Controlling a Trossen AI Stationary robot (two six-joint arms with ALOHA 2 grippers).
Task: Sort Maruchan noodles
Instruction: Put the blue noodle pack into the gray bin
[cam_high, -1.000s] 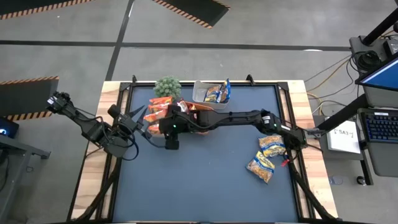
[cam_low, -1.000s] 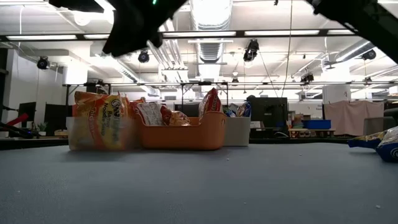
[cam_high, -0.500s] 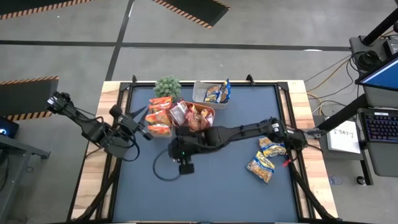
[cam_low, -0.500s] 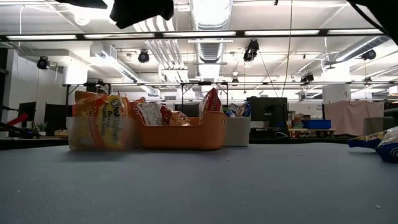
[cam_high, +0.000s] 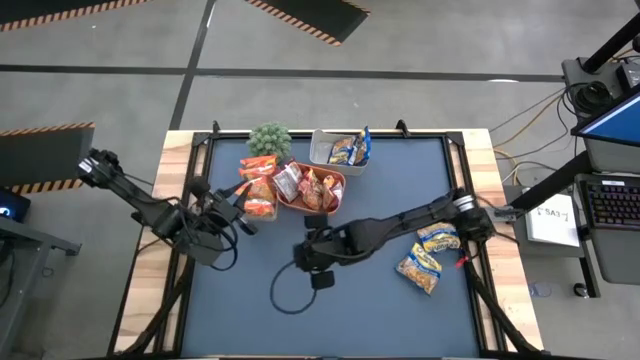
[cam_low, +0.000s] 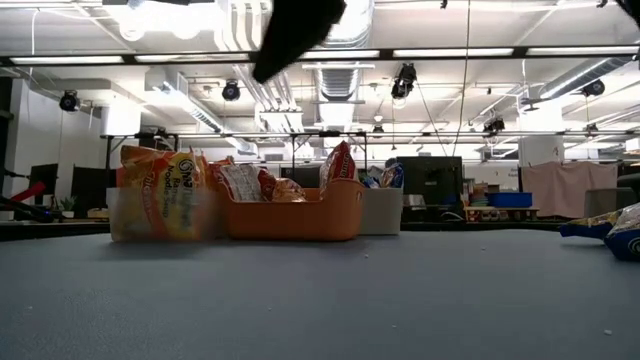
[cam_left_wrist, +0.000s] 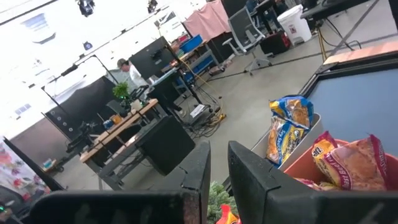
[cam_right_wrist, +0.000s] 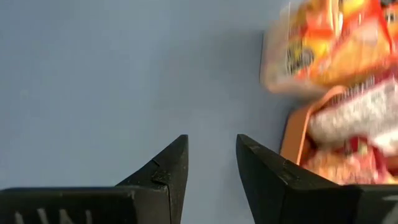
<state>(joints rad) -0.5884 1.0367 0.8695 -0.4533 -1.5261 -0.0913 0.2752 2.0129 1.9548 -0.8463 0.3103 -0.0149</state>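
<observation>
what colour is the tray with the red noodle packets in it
Orange tray, clearest in the low view.

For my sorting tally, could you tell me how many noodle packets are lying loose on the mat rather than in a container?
2: one blue-and-yellow packet near the table's right edge, the other just in front of it, apparently touching. Others sit in the tubs and tray; none seem hidden.

Your desk (cam_high: 250, 310) carried an orange tray (cam_high: 335, 196), a clear tub, a grey tub, a plant (cam_high: 269, 139) and two loose noodle packets (cam_high: 419, 270).
</observation>
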